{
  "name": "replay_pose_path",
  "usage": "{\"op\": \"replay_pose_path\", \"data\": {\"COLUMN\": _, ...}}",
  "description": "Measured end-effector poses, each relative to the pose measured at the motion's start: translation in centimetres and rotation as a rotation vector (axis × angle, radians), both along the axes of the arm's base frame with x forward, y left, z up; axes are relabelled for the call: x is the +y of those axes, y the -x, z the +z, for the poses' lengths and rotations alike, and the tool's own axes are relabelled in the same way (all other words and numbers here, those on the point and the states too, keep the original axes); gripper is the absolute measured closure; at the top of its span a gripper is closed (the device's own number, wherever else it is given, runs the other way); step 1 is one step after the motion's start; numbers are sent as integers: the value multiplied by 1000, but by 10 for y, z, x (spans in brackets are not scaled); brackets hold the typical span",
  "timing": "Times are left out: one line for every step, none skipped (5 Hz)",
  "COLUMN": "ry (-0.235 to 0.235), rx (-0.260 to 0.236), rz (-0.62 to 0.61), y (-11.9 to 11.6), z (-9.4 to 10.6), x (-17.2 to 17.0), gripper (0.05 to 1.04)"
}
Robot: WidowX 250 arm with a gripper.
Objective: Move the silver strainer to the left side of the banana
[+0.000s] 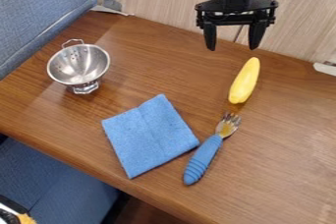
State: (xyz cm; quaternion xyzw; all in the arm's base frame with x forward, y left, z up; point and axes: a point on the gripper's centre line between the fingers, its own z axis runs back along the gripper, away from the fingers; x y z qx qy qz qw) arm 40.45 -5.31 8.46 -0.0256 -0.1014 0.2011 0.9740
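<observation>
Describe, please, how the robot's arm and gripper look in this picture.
The robot arm is black, with a thin dark cable looping beside its lower part. The black two-finger gripper has a wide, angular body with a crossbar, from which hang two dark fingers that narrow toward their tips.
</observation>
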Motion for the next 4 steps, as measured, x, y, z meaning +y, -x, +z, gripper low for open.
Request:
{"op": "replay_pose_path", "data": {"ry": -5, "rx": 40, "rz": 3, "y": 2, "z": -16, "x": 0, "gripper": 83}}
{"op": "replay_pose_path", "data": {"ry": -30, "rx": 65, "rz": 47, "y": 6, "z": -22, "x": 16, "gripper": 83}}
{"op": "replay_pose_path", "data": {"ry": -73, "rx": 82, "rz": 124, "y": 7, "z": -21, "x": 48, "gripper": 83}}
{"op": "replay_pose_path", "data": {"ry": -123, "rx": 94, "rz": 157, "y": 10, "z": -20, "x": 66, "gripper": 83}}
